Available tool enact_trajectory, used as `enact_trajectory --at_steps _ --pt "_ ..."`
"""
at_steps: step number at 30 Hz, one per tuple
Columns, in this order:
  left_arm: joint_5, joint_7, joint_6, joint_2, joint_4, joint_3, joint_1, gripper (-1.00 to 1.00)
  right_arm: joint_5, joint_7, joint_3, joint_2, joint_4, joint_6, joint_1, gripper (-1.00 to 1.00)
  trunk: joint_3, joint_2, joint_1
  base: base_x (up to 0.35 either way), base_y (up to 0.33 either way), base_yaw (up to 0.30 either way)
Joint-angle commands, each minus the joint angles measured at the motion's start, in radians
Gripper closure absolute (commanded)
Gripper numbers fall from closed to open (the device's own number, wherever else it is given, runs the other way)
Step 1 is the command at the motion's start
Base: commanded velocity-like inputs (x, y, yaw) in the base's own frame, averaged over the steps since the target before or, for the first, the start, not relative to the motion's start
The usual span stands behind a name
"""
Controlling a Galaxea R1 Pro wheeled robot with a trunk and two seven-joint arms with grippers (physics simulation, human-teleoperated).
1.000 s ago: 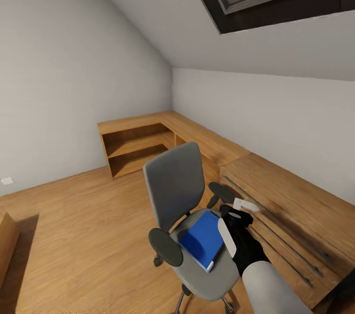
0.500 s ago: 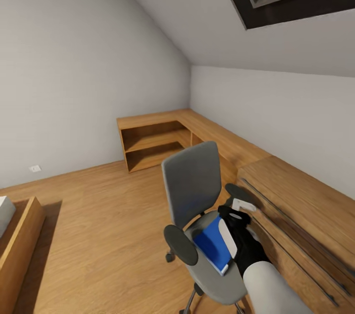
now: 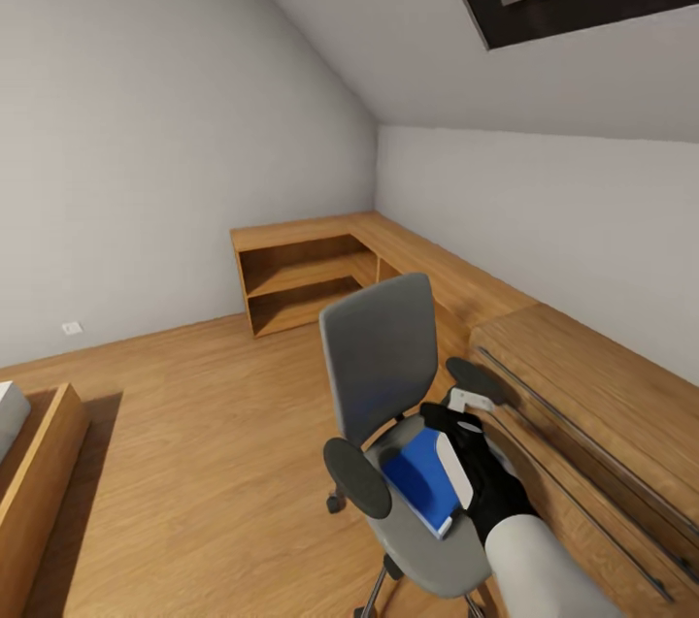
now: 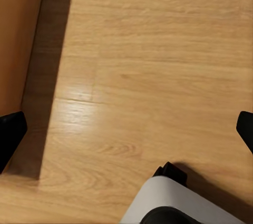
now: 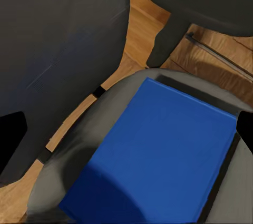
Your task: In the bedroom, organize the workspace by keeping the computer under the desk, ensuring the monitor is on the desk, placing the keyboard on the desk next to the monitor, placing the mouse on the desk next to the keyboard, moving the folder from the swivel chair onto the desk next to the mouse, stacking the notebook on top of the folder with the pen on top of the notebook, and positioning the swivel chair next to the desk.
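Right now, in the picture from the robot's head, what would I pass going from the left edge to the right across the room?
Wooden bed frame corner → open oak shelf cabinet → swivel chair holding the blue folder → right gripper → long wooden drawer unit.

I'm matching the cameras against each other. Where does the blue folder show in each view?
Head view: folder flat on the swivel chair seat, beside the right hand.
Right wrist view: folder fills the centre.
Left wrist view: not in it.
Shared landmark: the chair's grey seat.
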Motion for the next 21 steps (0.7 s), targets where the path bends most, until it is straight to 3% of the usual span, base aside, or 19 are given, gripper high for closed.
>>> enact_trajectory --at_steps 1,8,16,17,18,21 --pt "0.010 0.001 -0.004 0.000 -0.001 -0.002 0.000 -1.00 -0.008 0.040 0.000 -0.009 0.007 0.003 0.000 -1.00 -0.004 -0.008 0.004 0.000 0.000 0.000" --pt "0.009 0.000 -0.003 0.002 -0.001 -0.003 0.000 -1.00 -0.008 0.089 0.000 -0.017 0.013 0.003 0.000 -1.00 -0.026 -0.057 0.031 0.000 0.000 0.000" --pt "0.010 -0.003 0.004 0.002 -0.030 -0.003 0.000 -1.00 -0.009 0.094 0.001 -0.018 0.013 0.003 0.000 -1.00 -0.051 -0.113 0.062 0.000 0.000 0.000" --pt "0.010 -0.003 0.015 0.001 -0.053 -0.001 0.000 -1.00 -0.009 0.094 0.001 -0.018 0.012 0.003 0.000 -1.00 -0.054 -0.120 0.065 0.000 0.000 0.000" --pt "0.012 -0.003 0.099 0.001 -0.134 0.002 0.000 -1.00 -0.009 0.095 0.001 -0.018 0.012 0.003 0.000 -1.00 -0.057 -0.127 0.069 0.000 0.000 0.000" --pt "0.012 -0.003 0.188 0.002 -0.195 0.003 0.000 -1.00 -0.009 0.095 0.001 -0.018 0.012 0.003 0.000 -1.00 -0.067 -0.148 0.081 0.000 0.000 0.000"
